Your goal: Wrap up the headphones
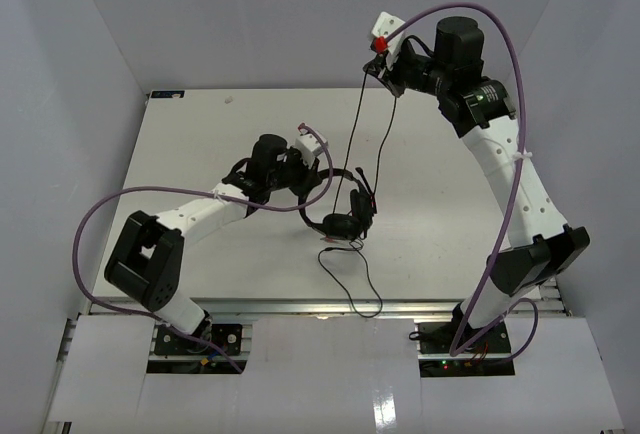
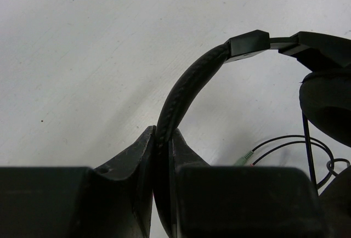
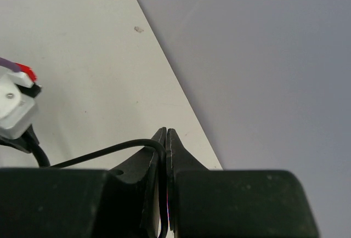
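The black headphones (image 1: 345,216) lie near the table's middle, ear cups at the right. My left gripper (image 1: 308,176) is shut on the thin headband (image 2: 186,87), which runs up from between my fingers to an ear cup (image 2: 327,103). My right gripper (image 1: 374,66) is raised high at the back right and is shut on the thin black cable (image 3: 98,153). The cable (image 1: 356,134) hangs down from it in two strands to the headphones. More cable loops on the table by the front edge (image 1: 360,289). A green and a reddish plug (image 2: 245,157) lie by a coil.
White table (image 1: 200,144) with walls at left, back and right. The table's back edge and wall fill the right of the right wrist view (image 3: 186,106). Thick purple robot cables (image 1: 100,219) arc over both arms.
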